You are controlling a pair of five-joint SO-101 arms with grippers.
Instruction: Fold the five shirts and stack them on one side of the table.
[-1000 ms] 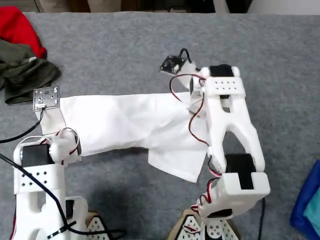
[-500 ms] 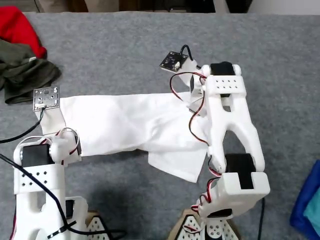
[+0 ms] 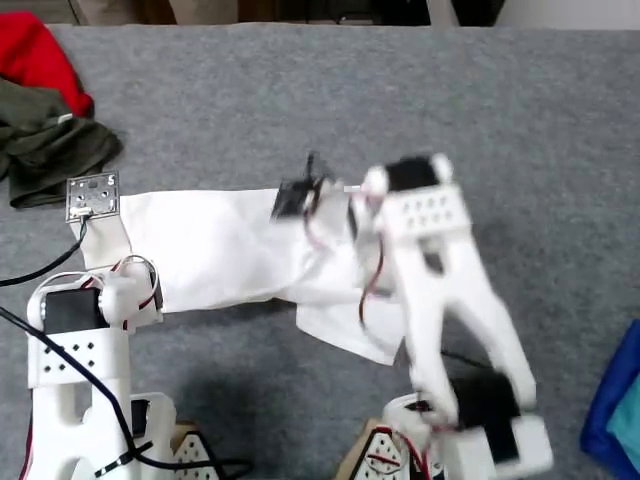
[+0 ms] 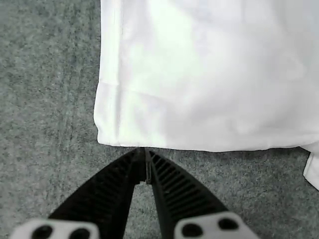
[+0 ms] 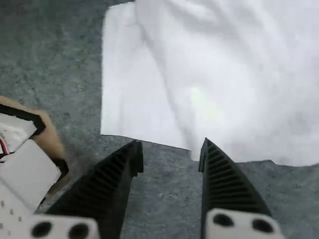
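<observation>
A white shirt lies spread flat across the grey table, with a flap sticking out toward the front. My left gripper is shut, its tips hovering above the white shirt's hem at the left end; no cloth is pinched. In the high view the left gripper hovers over that same edge. My right gripper is open, hovering above the white shirt near its edge, nothing between the fingers. From above, the right arm reaches over the shirt's right part.
A red garment and a dark green garment are heaped at the far left corner. A blue garment lies at the right edge. The arm bases stand at the front edge. Grey cloth covers the table's far half.
The right gripper has moved toward the front and turned, staying near the shirt's right end. The left arm and the shirt have stayed put.
</observation>
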